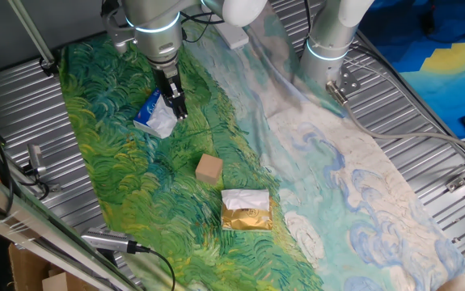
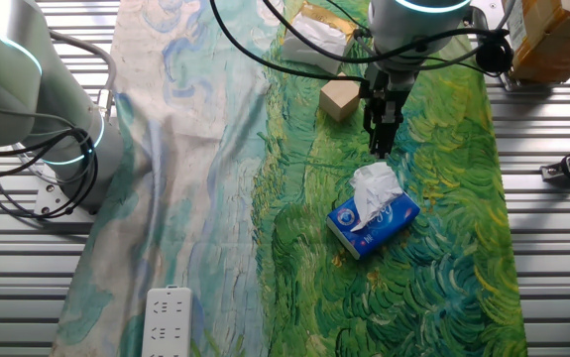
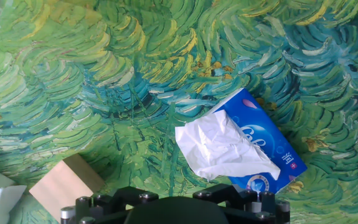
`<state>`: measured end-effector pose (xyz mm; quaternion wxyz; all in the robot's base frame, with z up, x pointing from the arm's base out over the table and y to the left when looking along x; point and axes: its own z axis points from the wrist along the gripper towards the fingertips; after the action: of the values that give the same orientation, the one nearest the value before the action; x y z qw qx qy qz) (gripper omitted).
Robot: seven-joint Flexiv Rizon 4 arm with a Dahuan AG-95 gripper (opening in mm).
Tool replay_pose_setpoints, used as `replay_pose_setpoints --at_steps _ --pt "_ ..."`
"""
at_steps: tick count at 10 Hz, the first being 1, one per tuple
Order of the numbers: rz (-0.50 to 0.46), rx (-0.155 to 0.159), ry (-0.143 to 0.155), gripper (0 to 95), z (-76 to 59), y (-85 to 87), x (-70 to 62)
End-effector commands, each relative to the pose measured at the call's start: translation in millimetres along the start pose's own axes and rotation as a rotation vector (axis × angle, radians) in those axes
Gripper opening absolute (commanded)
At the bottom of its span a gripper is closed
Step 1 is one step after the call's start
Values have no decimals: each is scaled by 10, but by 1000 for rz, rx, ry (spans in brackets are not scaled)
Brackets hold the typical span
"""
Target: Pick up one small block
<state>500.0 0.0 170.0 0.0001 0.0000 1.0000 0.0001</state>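
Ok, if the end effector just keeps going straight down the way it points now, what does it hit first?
Probably the tissue pack, or the painted cloth just beside it: the end effector hangs by the pack's edge, and depth is unclear. The small wooden block lies well off that line.

No legible text or labels

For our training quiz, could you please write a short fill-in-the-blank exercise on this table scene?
1. The small tan wooden cube lies between the blue-and-white tissue pack and the ___ packet.
2. The tool hangs beside the ___ pack.
3. The tool holds ___.

Missing: gold-and-white; tissue; nothing
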Motion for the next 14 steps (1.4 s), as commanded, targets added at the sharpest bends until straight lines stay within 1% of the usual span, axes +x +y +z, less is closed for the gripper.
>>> replay_pose_setpoints --at_steps 1,2,10,14 --pt "0 0 0 0 0 0 0" --pt "-382 38 -10 0 0 0 0" --pt "-381 45 -4 0 -1 0 0" --pt "-392 37 -5 0 16 -3 0"
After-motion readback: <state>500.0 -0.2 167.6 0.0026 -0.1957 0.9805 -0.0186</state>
